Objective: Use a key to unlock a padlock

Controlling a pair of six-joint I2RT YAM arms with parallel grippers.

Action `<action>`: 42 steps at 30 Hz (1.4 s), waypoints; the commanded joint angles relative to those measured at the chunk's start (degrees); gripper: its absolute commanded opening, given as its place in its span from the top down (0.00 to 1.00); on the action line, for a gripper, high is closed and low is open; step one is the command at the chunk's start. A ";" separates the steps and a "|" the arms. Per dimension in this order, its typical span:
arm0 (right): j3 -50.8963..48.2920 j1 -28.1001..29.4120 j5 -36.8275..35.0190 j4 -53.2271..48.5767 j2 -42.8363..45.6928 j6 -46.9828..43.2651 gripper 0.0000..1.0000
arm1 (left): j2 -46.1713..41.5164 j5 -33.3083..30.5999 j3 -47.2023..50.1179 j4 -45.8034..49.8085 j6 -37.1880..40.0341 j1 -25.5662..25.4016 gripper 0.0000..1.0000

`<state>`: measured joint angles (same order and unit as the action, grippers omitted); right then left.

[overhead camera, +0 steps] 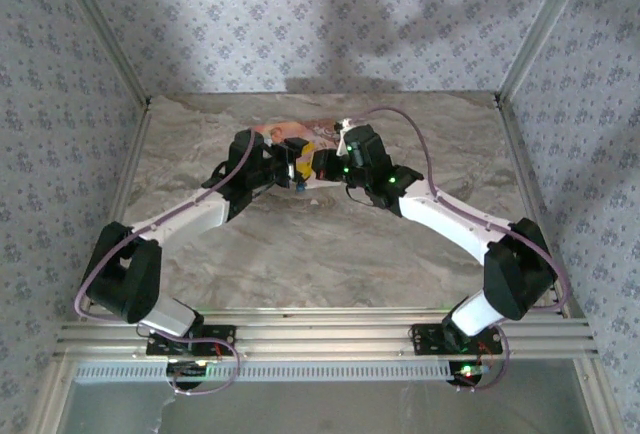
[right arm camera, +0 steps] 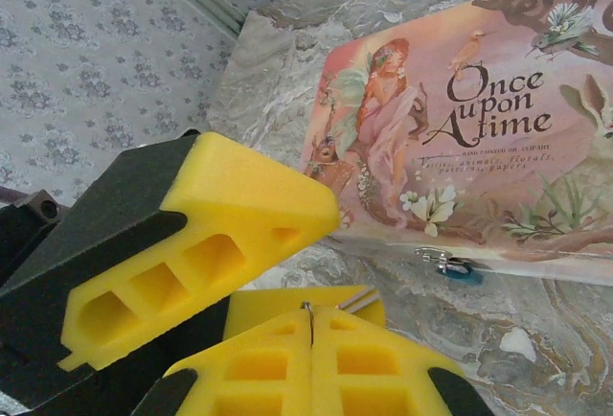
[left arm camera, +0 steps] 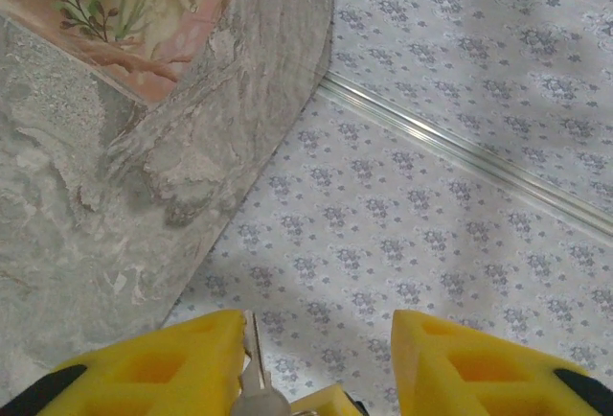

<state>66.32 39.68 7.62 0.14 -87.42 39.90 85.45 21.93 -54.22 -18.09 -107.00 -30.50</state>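
The padlock (right arm camera: 461,269), tiny and blue with a silver shackle, hangs from the clasp on the front of the pink printed case (right arm camera: 479,119). My right gripper (right arm camera: 311,315) is shut on the key (right arm camera: 355,297), pinching its thin wire ring, and the blade pokes out past the fingertips. In the left wrist view the key (left arm camera: 251,363) stands against the inner face of one finger of my left gripper (left arm camera: 321,325), whose jaws are apart. Both grippers meet tip to tip above the table in the top view, left gripper (overhead camera: 298,162) and right gripper (overhead camera: 325,164), beside the padlock.
The case (overhead camera: 275,132) lies at the back middle of the marble table (overhead camera: 330,254), partly covered by both arms. Patterned walls close in the left, back and right. The left wrist view looks past the table edge (left arm camera: 259,157) at the wall.
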 commanded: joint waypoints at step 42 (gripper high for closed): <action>12.53 -14.05 35.27 -9.69 5.89 -3.08 0.61 | -13.39 30.38 -11.55 21.34 86.21 6.69 1.00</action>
<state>77.43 25.47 34.76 -10.90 -80.95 36.47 73.82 47.86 -64.55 1.89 -27.09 -23.68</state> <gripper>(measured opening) 0.391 0.057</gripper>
